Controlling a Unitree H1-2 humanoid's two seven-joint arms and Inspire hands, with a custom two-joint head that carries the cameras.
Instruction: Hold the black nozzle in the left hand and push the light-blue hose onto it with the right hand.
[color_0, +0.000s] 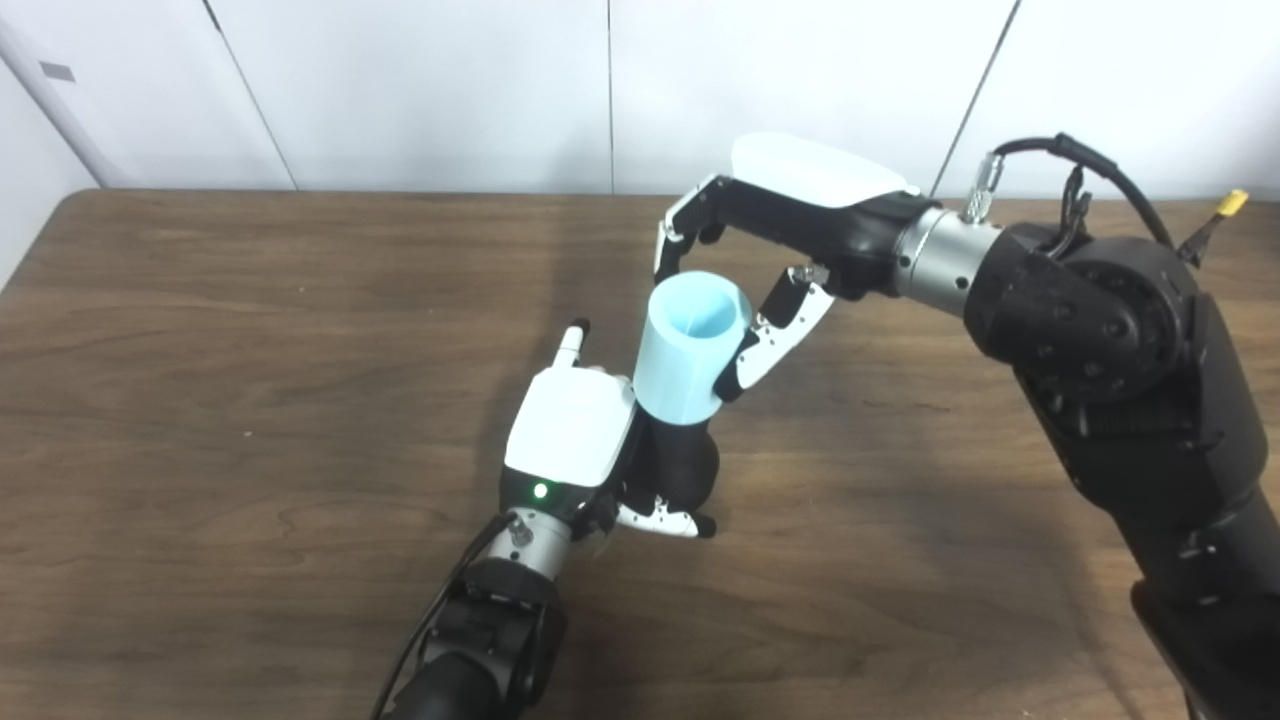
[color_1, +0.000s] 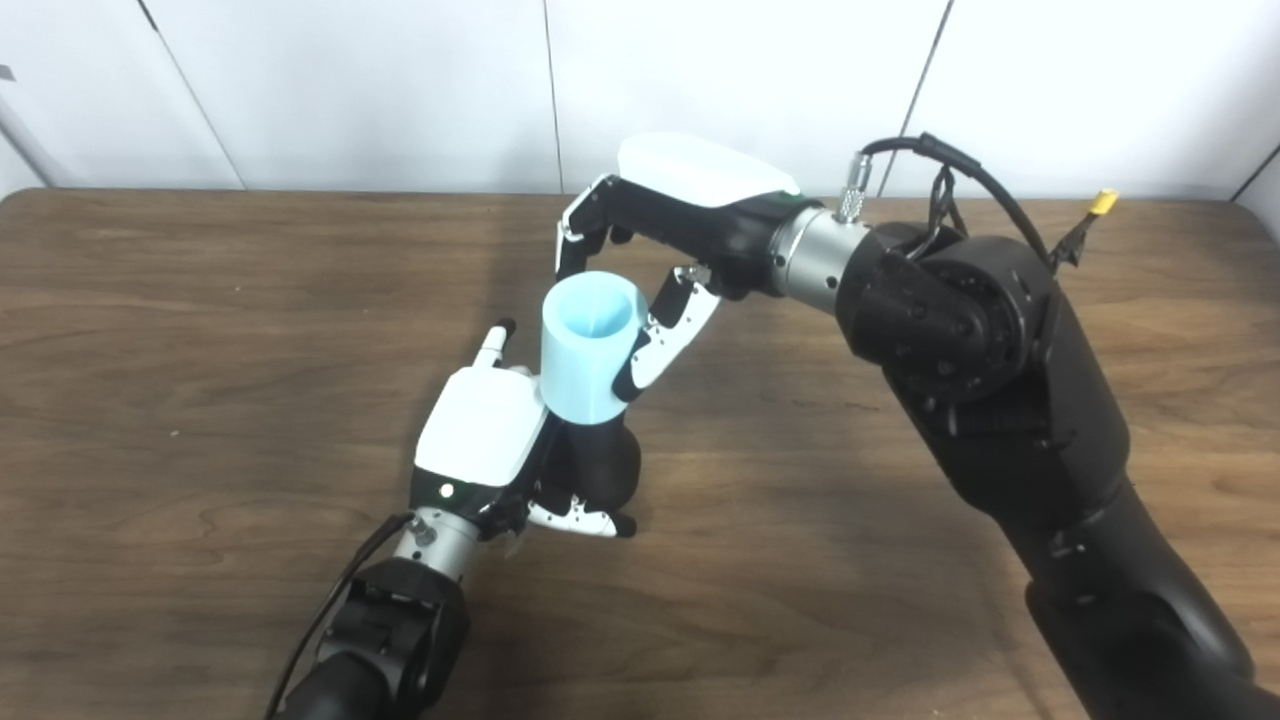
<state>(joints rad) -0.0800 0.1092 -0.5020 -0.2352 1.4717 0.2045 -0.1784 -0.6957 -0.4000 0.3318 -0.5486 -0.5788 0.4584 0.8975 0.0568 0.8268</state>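
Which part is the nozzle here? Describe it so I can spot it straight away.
Start at the wooden table and find the left hand near its middle. The black nozzle is the dark rounded piece in its grip, directly under the light-blue hose held by the right hand. It is black; the hose is pale.

The wooden worktop lies bare across the outer left part of the frame and along the far edge, giving open passage there. The centre is crowded: the left hand wraps the black nozzle, the light-blue hose sits upright on it, and the right hand closes around the hose from above and right. The bulky right forearm blocks the right side of the frame. The white wall bounds the top.
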